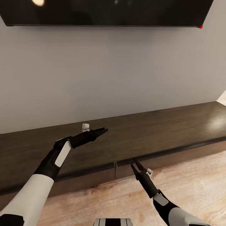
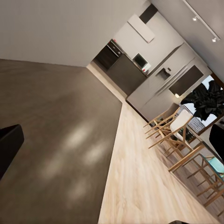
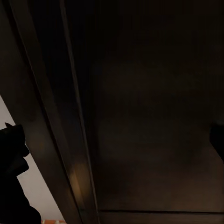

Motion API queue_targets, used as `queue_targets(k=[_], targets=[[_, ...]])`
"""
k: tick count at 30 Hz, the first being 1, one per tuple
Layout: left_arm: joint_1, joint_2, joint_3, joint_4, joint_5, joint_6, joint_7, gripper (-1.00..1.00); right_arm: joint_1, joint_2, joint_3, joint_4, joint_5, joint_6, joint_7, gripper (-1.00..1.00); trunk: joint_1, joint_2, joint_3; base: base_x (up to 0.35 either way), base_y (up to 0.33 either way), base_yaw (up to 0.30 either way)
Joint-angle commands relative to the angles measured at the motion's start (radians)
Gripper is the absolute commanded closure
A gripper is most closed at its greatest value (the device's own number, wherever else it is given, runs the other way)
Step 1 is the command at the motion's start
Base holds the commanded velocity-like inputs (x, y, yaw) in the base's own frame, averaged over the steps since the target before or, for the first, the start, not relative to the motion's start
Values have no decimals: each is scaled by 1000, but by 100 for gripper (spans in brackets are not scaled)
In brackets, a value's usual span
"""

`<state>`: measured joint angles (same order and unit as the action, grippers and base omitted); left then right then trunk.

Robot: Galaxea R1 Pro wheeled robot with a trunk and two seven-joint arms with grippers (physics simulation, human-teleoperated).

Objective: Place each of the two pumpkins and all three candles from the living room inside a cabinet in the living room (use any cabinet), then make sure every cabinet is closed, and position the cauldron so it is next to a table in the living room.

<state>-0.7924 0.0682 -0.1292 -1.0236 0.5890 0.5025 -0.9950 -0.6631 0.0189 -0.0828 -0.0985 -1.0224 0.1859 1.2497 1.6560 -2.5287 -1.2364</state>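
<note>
The robot faces the long, low, dark-brown cabinet (image 1: 157, 131) that runs along a pale wall, with the bottom edge of a black TV (image 1: 103, 12) hanging above it. The drawer fronts look flush with each other, so the cabinet seems shut. In the head view, the left end effector (image 1: 102, 130) is held out over the cabinet top, and its two fingers are wide apart with nothing between them. The right end effector (image 1: 135, 164) is lower down, right at the front edge of the cabinet near the thin line where two drawer fronts meet. Its fingers are a little apart and hold nothing. The right wrist view is very dark and shows brown wood up close. The left wrist view looks along the cabinet top (image 2: 51, 135) and the light wood floor (image 2: 140, 177) to some wooden chairs (image 2: 172, 135) and a kitchen (image 2: 126, 65) far off.
</note>
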Motion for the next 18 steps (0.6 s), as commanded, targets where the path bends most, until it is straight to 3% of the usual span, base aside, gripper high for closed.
queue_targets(k=[1,5,6,18], targets=[[-1,1,-3,0,9,8,1,-100,-19,1,-5,0,5,7,-1,-100,0,0,-1,0,0,0],[-1,1,-3,0,9,8,1,-100,-19,1,-5,0,5,7,0,-100,0,0,-1,0,0,0],[-1,1,-3,0,9,8,1,-100,-19,1,-5,0,5,7,0,100,0,0,-1,0,0,0],[-1,1,-3,0,9,8,1,-100,-19,0,-5,0,6,8,0,100,0,0,-1,0,0,0]])
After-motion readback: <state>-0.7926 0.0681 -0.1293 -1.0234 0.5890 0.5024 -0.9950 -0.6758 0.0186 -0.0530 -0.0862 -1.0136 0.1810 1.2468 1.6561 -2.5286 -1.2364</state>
